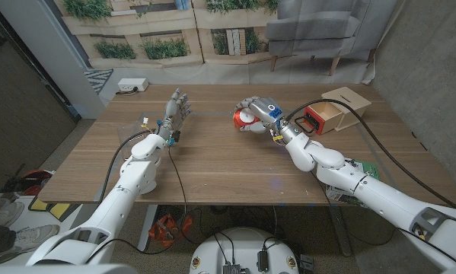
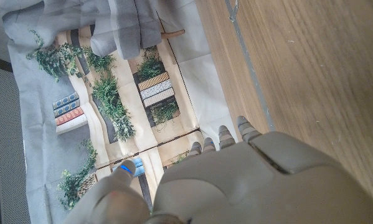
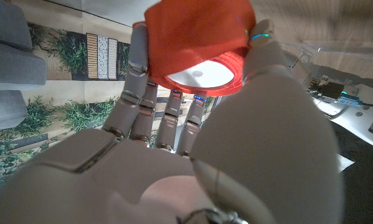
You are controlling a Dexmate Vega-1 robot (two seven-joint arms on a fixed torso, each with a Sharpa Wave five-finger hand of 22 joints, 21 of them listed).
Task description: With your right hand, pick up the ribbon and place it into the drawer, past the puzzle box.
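Observation:
A roll of red ribbon [image 1: 243, 119] with a white core is held in my right hand [image 1: 259, 114] over the middle of the table. In the right wrist view the ribbon [image 3: 198, 37] sits between the thumb and the fingers [image 3: 139, 68]. A wooden drawer box [image 1: 328, 118] with a red front lies to the right of that hand, with a gap between them. This tan box [image 1: 349, 98] has a slot in its top and stands at the far right corner. My left hand [image 1: 174, 114] stands upright at the left, fingers apart, holding nothing; its back [image 2: 254, 180] fills the lower left wrist view.
The wooden table [image 1: 212, 167] has bare board in front of both hands. A white power strip [image 1: 132, 86] sits on the table at the far left corner. A grey sofa [image 1: 319, 27] and a printed plant backdrop [image 1: 159, 38] stand behind the table.

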